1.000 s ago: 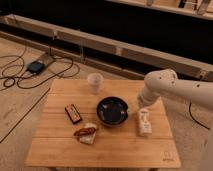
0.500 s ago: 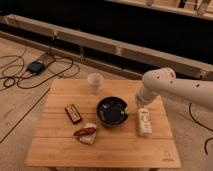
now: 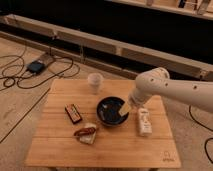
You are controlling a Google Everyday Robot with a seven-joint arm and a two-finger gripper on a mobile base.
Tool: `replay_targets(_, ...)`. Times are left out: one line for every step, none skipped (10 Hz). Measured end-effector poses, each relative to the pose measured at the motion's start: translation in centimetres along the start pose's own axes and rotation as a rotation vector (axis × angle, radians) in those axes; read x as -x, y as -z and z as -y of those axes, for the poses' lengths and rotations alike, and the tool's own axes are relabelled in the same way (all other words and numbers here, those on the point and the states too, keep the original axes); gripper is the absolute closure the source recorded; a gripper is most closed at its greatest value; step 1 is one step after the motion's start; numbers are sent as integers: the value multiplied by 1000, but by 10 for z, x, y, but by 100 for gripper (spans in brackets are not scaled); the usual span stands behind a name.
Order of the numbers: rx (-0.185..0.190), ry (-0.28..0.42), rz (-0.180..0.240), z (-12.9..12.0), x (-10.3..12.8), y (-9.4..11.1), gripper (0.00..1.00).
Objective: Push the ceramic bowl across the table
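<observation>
Pale against dark glaze, the gripper [image 3: 122,110] reaches down into the right side of the ceramic bowl [image 3: 109,112], its tip just inside the rim; whether it is open or closed cannot be told. The glossy navy-black bowl sits upright near the middle of the bamboo-wood counter [image 3: 125,147], slightly towards the far edge. From the gripper a thick white arm [image 3: 170,87] rises to a rounded joint and runs off to the right of the view. Just beside the bowl on the right, below the arm, a small white bottle [image 3: 144,121] lies flat. Behind the bowl, near the far edge, a pale translucent cup [image 3: 94,82] stands upright, apart from the bowl. To the left lies a dark flat bar [image 3: 73,113], and in front of it a reddish-brown snack on a pale wrapper [image 3: 86,134]. A small dark logo [image 3: 165,158] marks the near right corner. On the floor to the left, black cables [image 3: 20,80] loop around a dark device [image 3: 36,66].
</observation>
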Motion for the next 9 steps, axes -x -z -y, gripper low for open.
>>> replay_targets(-2, 38, -4, -11, 4, -2, 20)
replay_targets(1, 62, -5, -19, 8, -5, 20)
replay_targets(5, 97, -12, -30, 15, -10, 20)
replay_targets(13, 124, -18, -40, 21, -15, 20)
replay_targets(19, 146, -24, -47, 26, -20, 20)
replay_targets(25, 165, -30, -54, 31, -25, 20)
replay_targets(35, 191, -41, -62, 37, -33, 20)
replay_targets(41, 205, -52, -66, 39, -39, 20)
replay_targets(45, 215, -59, -68, 41, -44, 20)
